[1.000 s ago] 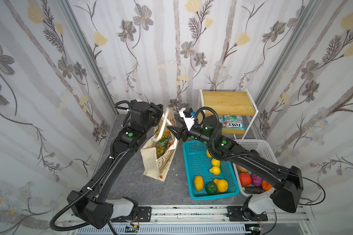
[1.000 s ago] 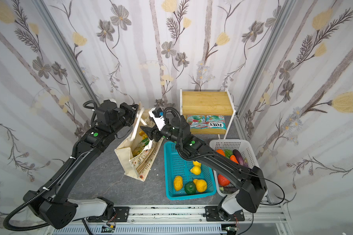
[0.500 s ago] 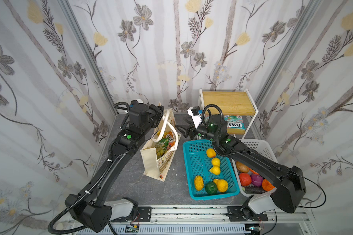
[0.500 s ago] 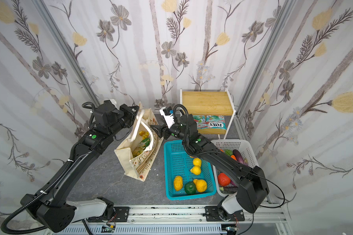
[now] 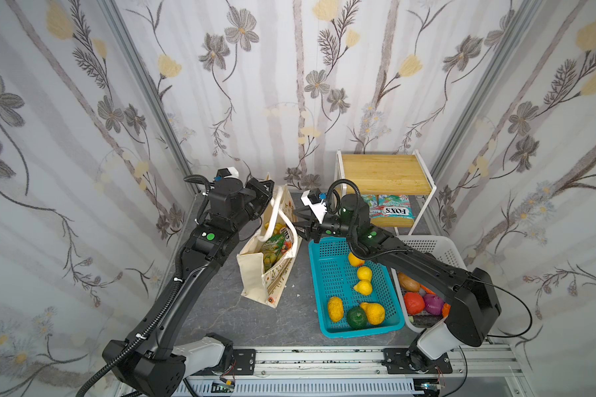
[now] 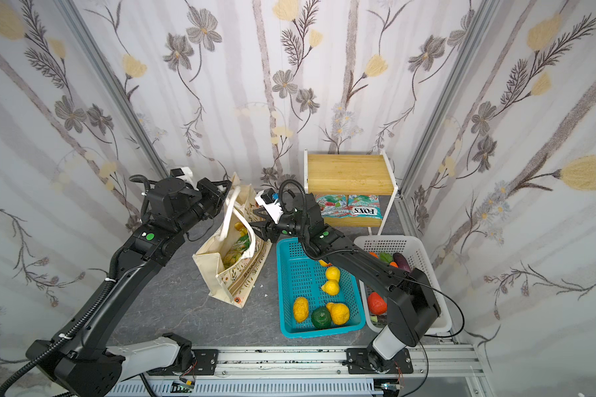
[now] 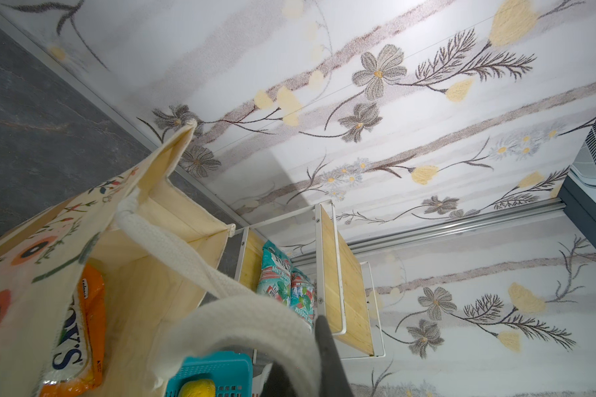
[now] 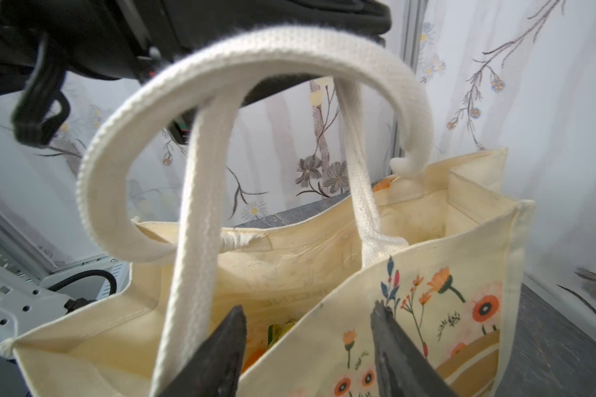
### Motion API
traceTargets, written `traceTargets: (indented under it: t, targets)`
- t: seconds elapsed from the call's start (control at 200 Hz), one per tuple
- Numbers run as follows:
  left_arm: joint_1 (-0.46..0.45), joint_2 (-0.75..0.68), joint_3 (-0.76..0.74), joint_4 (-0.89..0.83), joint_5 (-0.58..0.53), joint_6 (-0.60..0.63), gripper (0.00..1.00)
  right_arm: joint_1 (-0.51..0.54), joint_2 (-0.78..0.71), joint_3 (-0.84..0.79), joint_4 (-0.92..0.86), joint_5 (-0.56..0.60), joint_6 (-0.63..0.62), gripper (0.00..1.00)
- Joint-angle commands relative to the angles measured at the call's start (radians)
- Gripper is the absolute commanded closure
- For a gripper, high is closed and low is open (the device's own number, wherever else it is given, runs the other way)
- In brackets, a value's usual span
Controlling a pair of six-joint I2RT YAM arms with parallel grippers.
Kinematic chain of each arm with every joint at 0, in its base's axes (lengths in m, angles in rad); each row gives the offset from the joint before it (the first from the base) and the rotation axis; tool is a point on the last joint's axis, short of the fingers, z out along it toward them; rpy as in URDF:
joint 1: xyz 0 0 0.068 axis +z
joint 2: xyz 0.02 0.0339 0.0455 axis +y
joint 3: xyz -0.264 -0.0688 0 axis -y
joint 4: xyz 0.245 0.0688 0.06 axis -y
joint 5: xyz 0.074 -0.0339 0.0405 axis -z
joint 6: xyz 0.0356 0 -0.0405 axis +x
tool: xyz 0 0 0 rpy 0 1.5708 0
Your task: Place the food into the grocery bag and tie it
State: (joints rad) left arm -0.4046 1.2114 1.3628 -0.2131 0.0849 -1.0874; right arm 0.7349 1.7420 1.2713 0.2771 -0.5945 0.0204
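**ITEM:** grocery bag [image 5: 255, 275], a cream canvas tote with floral print.

**Location:** on the worktop [image 5: 234, 316] between the two arms, just beside the blue basket [image 5: 327, 271]. It leans, with its mouth open.

**Contents seen:** green candy packet [image 5: 272, 244], orange-red candy packet [image 7: 92, 309], and something yellow, probably the banana bunch [image 6: 239, 227].

**Handling (judged):**
- The cloth is soft and unframed. The walls would fold under a push, so the body offers no firm purchase.
- The load looks light to moderate and could shift if the bag tips.

**Fittings:** two white woven handles.
- The raised handle [image 8: 193, 206] runs from the near wall up through the arched handle [image 8: 255, 44].
- The webbing looks limp and rough, not slippery.
- For the knot it is best taken at mid-span, flat between the pads.

**Left pincer** [image 5: 267, 189]: clenched at the top of the raised handle and apparently pinching it. The pinch itself is hidden behind the arch.

**Right pincer** [image 8: 307, 357]: jaws spread and empty, at the bag's near rim. One strand of the raised handle lies just beside one finger.

**Surroundings:**
- The blue basket holds yellow, orange and green fruit.
- A white basket [image 5: 437, 244] holds vegetables.
- A shelf [image 5: 386, 172] has teal packets [image 5: 393, 211] beneath its top board.
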Motion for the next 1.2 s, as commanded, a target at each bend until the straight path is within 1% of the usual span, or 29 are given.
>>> traceTargets:
  t: [0.0,0.14,0.295,0.39,0.405,0.47,0.649,0.709,0.754,0.824,0.909,0.974,1.084,1.194]
  targets:
    - [0.003,-0.008,-0.012,0.051,0.022,0.032,1.0,0.018,0.008,-0.01,0.109,-0.112,-0.046,0.39]
    - [0.004,-0.019,-0.033,0.06,0.029,0.029,1.0,0.045,0.038,0.033,0.094,-0.127,-0.096,0.35]
    - [0.006,-0.029,-0.051,0.075,0.042,0.032,1.0,0.071,0.076,0.074,0.143,-0.141,-0.102,0.34]
    - [0.006,-0.03,-0.054,0.08,0.043,0.049,1.0,0.079,0.108,0.099,0.169,-0.169,-0.111,0.34]
    - [0.007,-0.03,-0.054,0.08,0.042,0.05,1.0,0.106,0.115,0.104,0.172,-0.174,-0.112,0.34]
    - [0.008,-0.033,-0.057,0.081,0.04,0.064,1.0,0.122,0.144,0.127,0.175,-0.198,-0.109,0.34]
    - [0.016,-0.045,-0.062,0.084,0.033,0.077,1.0,0.136,0.197,0.143,0.275,-0.261,-0.045,0.38]
    - [0.022,-0.048,-0.089,0.085,0.039,0.077,1.0,0.135,0.211,0.143,0.322,-0.282,-0.005,0.4]
    - [0.026,-0.051,-0.093,0.086,0.04,0.08,1.0,0.137,0.219,0.143,0.351,-0.294,0.021,0.4]
    - [0.036,-0.057,-0.102,0.087,0.038,0.078,1.0,0.143,0.231,0.145,0.381,-0.293,0.042,0.39]
    - [0.047,-0.064,-0.112,0.089,0.041,0.072,1.0,0.153,0.244,0.145,0.417,-0.261,0.064,0.38]
    - [0.051,-0.069,-0.12,0.09,0.039,0.07,1.0,0.159,0.25,0.145,0.448,-0.233,0.08,0.43]
    - [0.061,-0.076,-0.129,0.091,0.039,0.07,1.0,0.16,0.264,0.138,0.523,-0.195,0.136,0.57]
    - [0.067,-0.085,-0.14,0.093,0.042,0.067,1.0,0.161,0.273,0.131,0.59,-0.184,0.193,0.61]
